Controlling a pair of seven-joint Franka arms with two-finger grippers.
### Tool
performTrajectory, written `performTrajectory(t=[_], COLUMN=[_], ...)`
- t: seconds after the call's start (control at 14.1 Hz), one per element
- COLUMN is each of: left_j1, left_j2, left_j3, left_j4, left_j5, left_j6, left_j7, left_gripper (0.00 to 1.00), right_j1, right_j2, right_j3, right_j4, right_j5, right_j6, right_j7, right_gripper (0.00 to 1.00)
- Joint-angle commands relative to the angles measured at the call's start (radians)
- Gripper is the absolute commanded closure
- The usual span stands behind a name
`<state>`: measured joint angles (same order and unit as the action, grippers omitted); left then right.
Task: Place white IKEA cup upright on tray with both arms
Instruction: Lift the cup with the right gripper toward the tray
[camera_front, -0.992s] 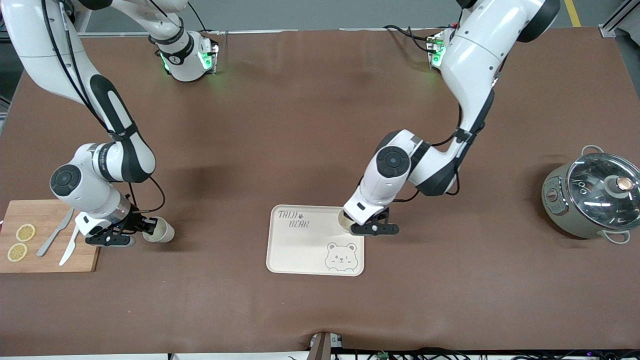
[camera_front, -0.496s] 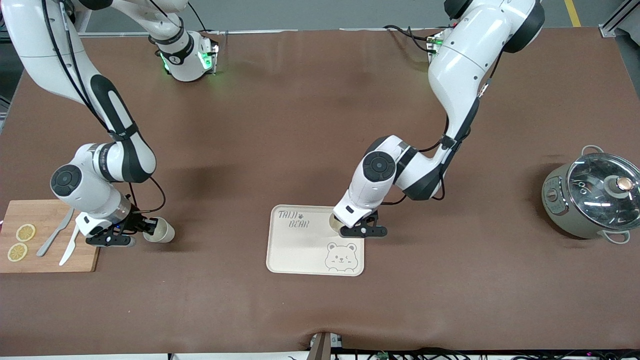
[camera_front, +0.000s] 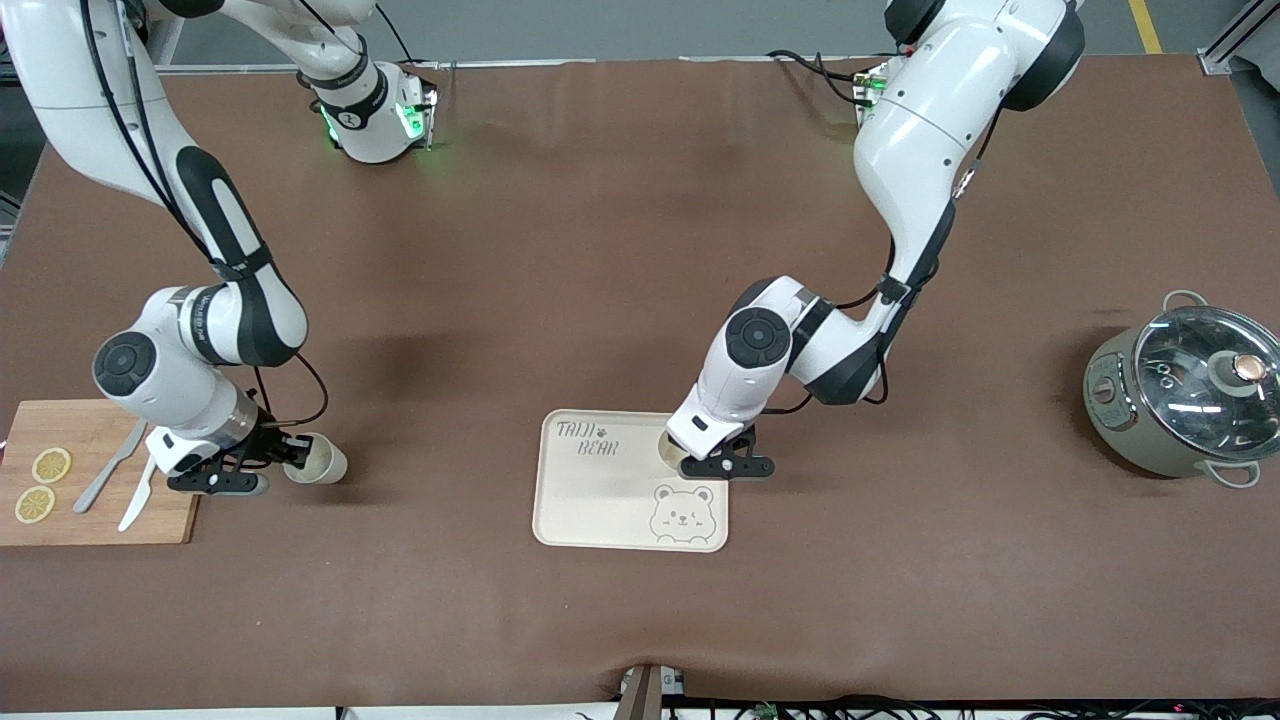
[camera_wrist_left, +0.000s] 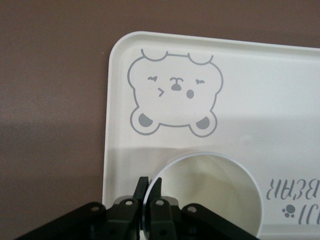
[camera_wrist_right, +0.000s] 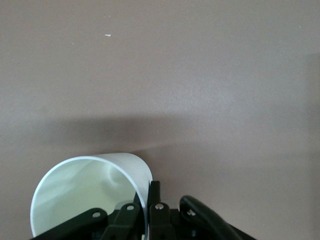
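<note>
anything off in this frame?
Nothing spilled or damaged. The right gripper pinches the rim of a tilted cup beside the cutting board; the left gripper holds another cup upright over the tray.

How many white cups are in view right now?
2. One cup stands upright on the tray, its rim pinched by the left gripper. The other cup is held by the right gripper beside the cutting board.

bench (camera_front: 620, 260): brown | on it: tray (camera_front: 600, 500) mid; cutting board (camera_front: 95, 520) at right arm's end; lidded pot (camera_front: 1180, 400) at left arm's end
</note>
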<state>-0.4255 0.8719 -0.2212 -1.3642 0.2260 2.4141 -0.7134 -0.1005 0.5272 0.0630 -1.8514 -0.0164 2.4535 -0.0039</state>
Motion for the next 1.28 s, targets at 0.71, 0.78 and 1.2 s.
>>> performTrajectory(t=[0.71,0.78,1.2], left_j1=[-0.030,-0.030,-0.029], left_j2=[0.025,0.024,0.013], left_j3=[0.037,0.037,0.037], left_j4=[0.030,0.030,0.030], left_j5=[0.026,0.026,0.026], left_j6=[0.025,0.025,0.025], left_j7=[-0.008,-0.008,-0.011], left_gripper=[0.27,0.25,0.05], right_j1=[0.274,0.278,0.286], right_j2=[-0.133,-0.131,-0.128], right_j3=[0.006,0.006,0.006], right_j4=[0.308,0.310,0.310], right_j5=[0.101,0.101,0.101], right_j6=[-0.531,-0.530,-0.515], right_j7=[0.602,0.614,0.630], right_gripper=[1.00,1.00,1.00])
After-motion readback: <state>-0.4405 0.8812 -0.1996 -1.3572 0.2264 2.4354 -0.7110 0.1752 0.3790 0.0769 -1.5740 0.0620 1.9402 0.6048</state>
